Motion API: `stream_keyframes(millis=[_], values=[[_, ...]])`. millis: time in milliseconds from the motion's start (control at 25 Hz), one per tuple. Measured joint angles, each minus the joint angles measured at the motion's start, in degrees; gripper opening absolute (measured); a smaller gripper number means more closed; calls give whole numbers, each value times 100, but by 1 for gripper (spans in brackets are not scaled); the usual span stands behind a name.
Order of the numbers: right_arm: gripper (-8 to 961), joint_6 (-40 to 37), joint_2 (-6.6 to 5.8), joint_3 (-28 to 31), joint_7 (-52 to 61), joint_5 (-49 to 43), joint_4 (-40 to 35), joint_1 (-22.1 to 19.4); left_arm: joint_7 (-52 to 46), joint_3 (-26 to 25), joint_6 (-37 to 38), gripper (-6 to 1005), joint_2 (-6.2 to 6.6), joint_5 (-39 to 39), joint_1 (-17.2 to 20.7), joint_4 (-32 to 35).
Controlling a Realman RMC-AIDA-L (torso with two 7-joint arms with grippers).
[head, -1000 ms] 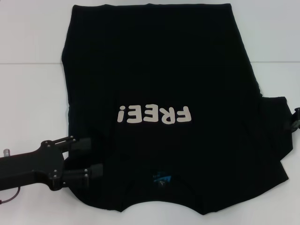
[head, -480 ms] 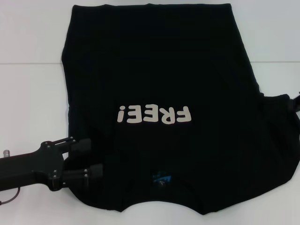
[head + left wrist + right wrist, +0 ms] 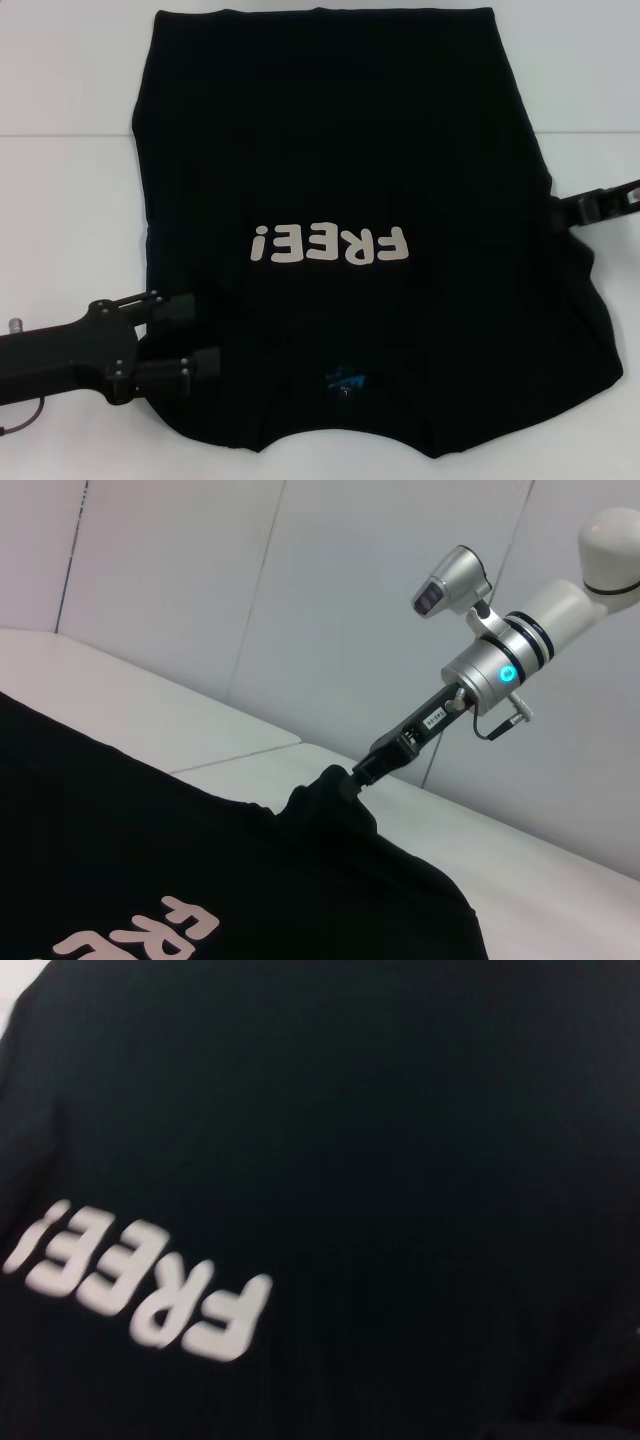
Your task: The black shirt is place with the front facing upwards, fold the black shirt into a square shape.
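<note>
Item: black shirt point(image 3: 340, 150), lying print-up across the white table point(image 3: 60, 200), cream "FREE!" lettering point(image 3: 331, 244) reading upside down to you, collar and blue neck label point(image 3: 343, 380) toward your near edge.

Left gripper point(image 3: 205, 335): you are seeing it hovering at the shirt's near-left edge, fingers spread apart, both above the cloth, nothing clamped.

Right gripper point(image 3: 352, 776): you are seeing it clenched on the shirt's right sleeve, bunching the fabric into a raised peak just off the table.
</note>
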Motion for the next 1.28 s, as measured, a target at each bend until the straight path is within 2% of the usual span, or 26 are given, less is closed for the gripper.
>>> stream_keyframes(millis=[200,520,680,920,1120,1280], values=[[16,-61,107,-292,-214,-3,-1,84,0,-3,-15,874,0,0,10,0],[16,-410,319,-340,-782,-3,-287,119,1,-3,-18,875,0,0,25,0],[16,-515,369,-349,-867,-17,-436,107,1,-2,-24,875,0,0,33,-12],[36,-601,383,-312,-924,249,-449,59,-40,-2,-27,876,0,-1,47,-18],[85,-1000,241,-258,-1046,954,-390,-71,-251,-10,-24,874,23,-39,50,-60],[125,-1050,181,-214,-1300,1541,-331,-330,-279,-128,-18,874,47,-71,32,-200]])
